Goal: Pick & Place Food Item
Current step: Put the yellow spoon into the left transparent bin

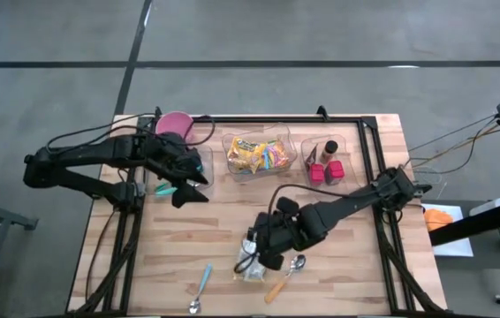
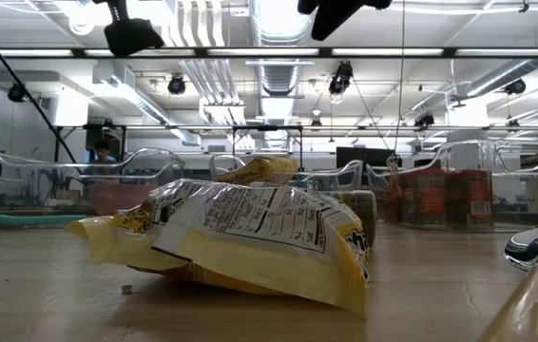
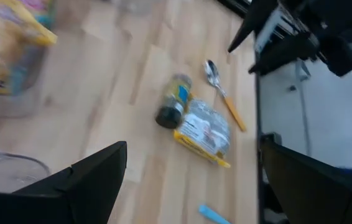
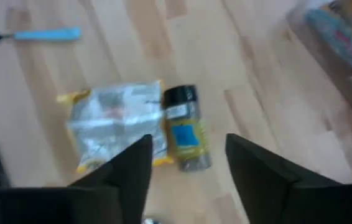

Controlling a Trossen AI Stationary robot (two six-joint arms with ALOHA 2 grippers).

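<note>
snack bag (image 4: pixel 117 121) below parted right fingers (image 4: pixel 129 168)

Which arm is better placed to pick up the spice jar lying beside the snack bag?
Right. The right gripper hangs open directly above the spice jar and snack bag; the left gripper sits back by the bins.

bright ceiling lights (image 2: pixel 278 28), both wrist views motion-blurred.

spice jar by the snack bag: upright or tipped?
Tipped. The spice jar lies on its side on the table, black cap at one end, label facing up, right beside the snack bag. The right hand hovers above it.
</note>
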